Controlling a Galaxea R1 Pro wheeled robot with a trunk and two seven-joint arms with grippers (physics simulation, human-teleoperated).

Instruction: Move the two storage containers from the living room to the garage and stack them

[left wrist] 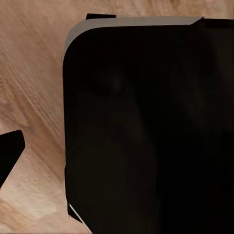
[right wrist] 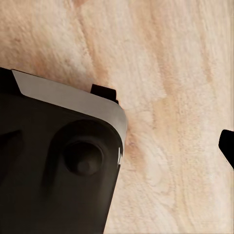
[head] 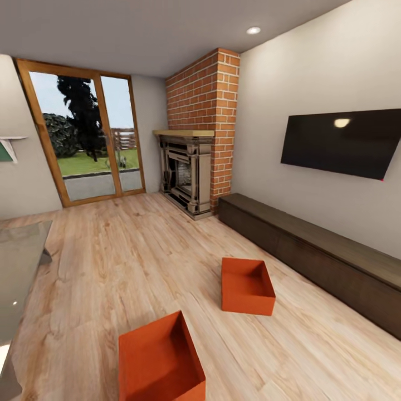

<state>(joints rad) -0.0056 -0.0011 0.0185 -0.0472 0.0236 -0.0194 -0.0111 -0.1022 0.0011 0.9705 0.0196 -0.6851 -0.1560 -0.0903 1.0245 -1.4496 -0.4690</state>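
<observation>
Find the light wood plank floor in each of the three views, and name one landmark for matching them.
Head view: the wood floor runs from the fireplace toward the camera, under the farther container and the nearer container.
Left wrist view: the planks lie behind a dark rounded housing.
Right wrist view: the planks lie behind a similar housing.
Shared landmark: the pale plank grain.

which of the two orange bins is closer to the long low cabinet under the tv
The farther container, sitting mid-floor just short of the dark cabinet. The nearer container lies at the head view's bottom edge, well away.
</observation>
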